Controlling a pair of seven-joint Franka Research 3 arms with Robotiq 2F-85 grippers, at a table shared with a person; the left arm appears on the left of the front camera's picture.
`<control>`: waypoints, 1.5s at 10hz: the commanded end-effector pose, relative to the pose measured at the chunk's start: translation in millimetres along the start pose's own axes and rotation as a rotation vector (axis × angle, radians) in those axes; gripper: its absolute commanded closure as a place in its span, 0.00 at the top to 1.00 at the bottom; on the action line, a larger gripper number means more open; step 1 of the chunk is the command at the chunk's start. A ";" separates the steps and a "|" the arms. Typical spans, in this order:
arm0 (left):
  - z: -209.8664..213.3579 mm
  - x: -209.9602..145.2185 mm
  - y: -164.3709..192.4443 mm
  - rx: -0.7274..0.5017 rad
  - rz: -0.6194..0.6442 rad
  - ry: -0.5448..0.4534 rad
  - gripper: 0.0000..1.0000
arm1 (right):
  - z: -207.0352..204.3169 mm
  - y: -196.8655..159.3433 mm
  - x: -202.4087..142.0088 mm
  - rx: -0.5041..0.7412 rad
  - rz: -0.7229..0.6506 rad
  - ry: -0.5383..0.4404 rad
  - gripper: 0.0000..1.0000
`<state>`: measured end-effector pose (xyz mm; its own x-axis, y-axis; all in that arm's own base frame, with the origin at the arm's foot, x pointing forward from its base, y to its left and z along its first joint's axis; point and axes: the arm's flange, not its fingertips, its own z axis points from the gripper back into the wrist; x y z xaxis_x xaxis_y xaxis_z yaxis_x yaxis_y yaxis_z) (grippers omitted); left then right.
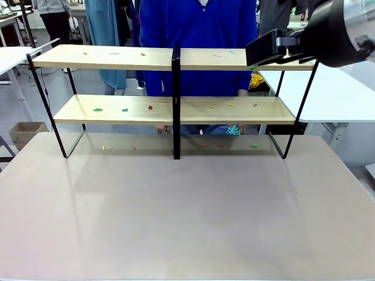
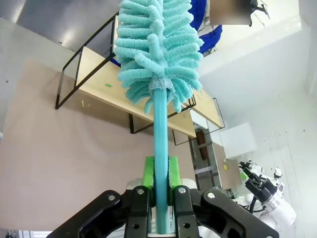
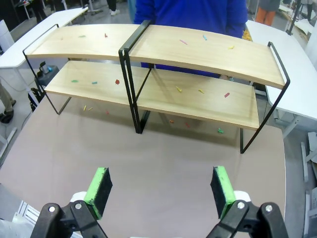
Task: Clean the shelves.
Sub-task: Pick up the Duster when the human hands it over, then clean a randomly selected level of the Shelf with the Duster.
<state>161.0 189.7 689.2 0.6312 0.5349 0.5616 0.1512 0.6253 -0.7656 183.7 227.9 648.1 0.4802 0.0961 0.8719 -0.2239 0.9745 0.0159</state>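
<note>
The shelves (image 1: 117,57) stand at the far side of the table, two tiers of light-wood boards on a black frame, also in the right wrist view (image 3: 198,49) and the left wrist view (image 2: 99,74). Small coloured scraps (image 1: 98,109) lie scattered on both tiers and on the tabletop under them. My left gripper (image 2: 159,173) is shut on the handle of a teal fluffy duster (image 2: 158,44), whose head points toward the shelves from well above the table. My right gripper (image 3: 161,191) is open and empty, high above the table; in the front view the right gripper (image 1: 263,51) hangs by the top shelf's right end.
A person in a blue top (image 1: 199,23) stands right behind the shelves. The grey-beige tabletop (image 1: 187,216) is bare in front of them. White tables (image 1: 334,93) flank the sides, and a cardboard box (image 1: 26,132) sits on the floor at left.
</note>
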 end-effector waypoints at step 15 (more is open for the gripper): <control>-44.8 -44.6 -114.1 -0.134 -0.187 0.279 0.13 | 0.7 0.0 0.8 0.008 0.003 0.002 1.00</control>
<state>163.2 90.7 722.8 0.7578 0.3319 0.5617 0.2711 0.6228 -0.7339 183.7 228.0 648.1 0.4802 0.0964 0.8719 -0.2241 0.9744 0.0157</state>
